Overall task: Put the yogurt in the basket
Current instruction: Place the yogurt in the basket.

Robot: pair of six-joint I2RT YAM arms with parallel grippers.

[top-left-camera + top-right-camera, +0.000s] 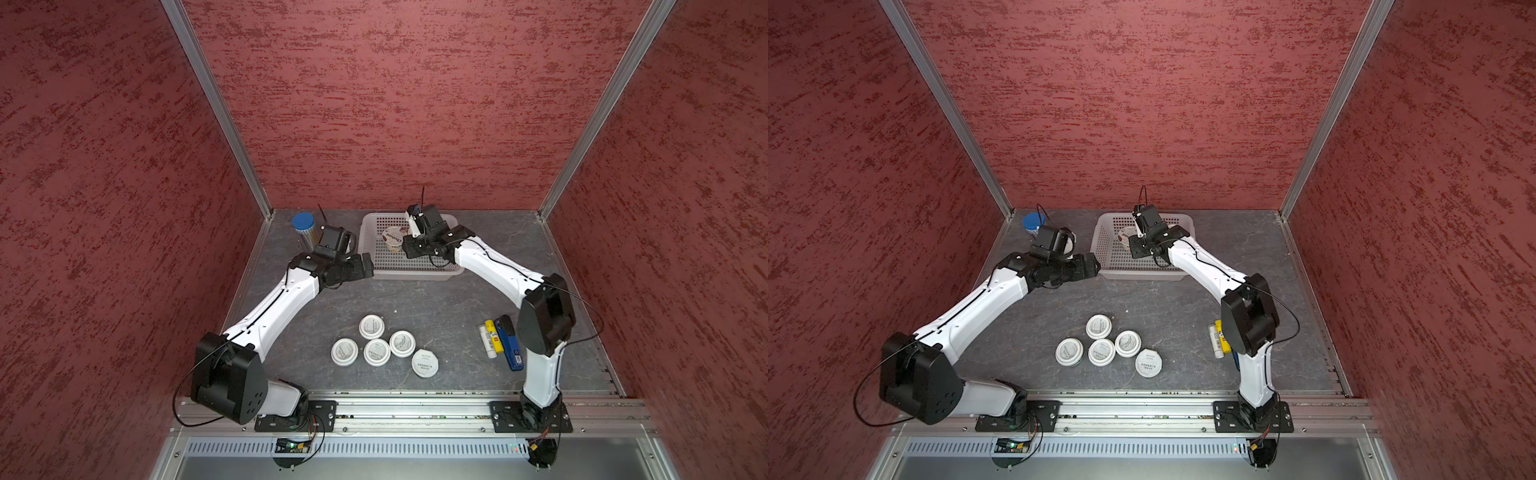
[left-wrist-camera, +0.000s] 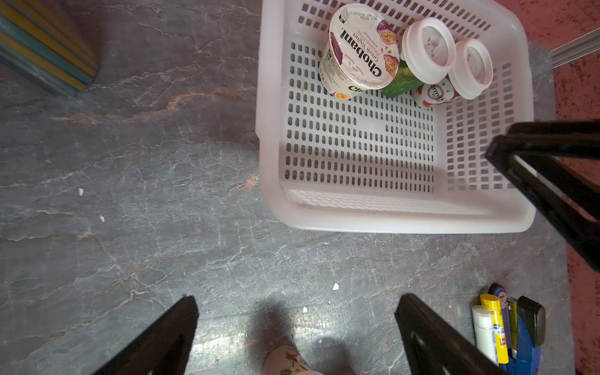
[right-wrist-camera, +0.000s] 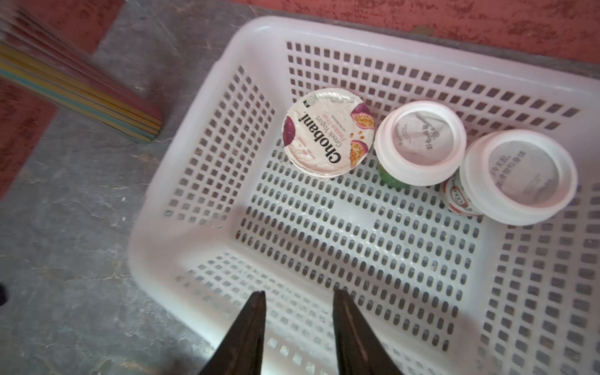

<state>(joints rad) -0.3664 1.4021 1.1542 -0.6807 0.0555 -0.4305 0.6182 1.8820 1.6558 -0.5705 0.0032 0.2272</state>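
A clear tube with a blue cap is standing in the far-left corner of the grey table. Just to its right, the left gripper is hanging over bare tabletop beside the left wall of the basket, its fingers spreading wide and gripping nothing.

Toward the middle of the front edge, five white-lidded yogurt cups are sitting upright. Four are bunching close together and the fifth is lying just to their right.

The basket is resting against the middle of the far edge. Inside it a Chobani cup and two white-lidded cups (one green-sided, the other with red print) are standing in a row nearer its far wall.

The right gripper is hovering above the basket's floor. Its fingers are standing a modest gap apart, with nothing in them.

Near the right edge, a white stick, a yellow stick and a blue stapler are lying side by side, partly under the right arm's elbow.
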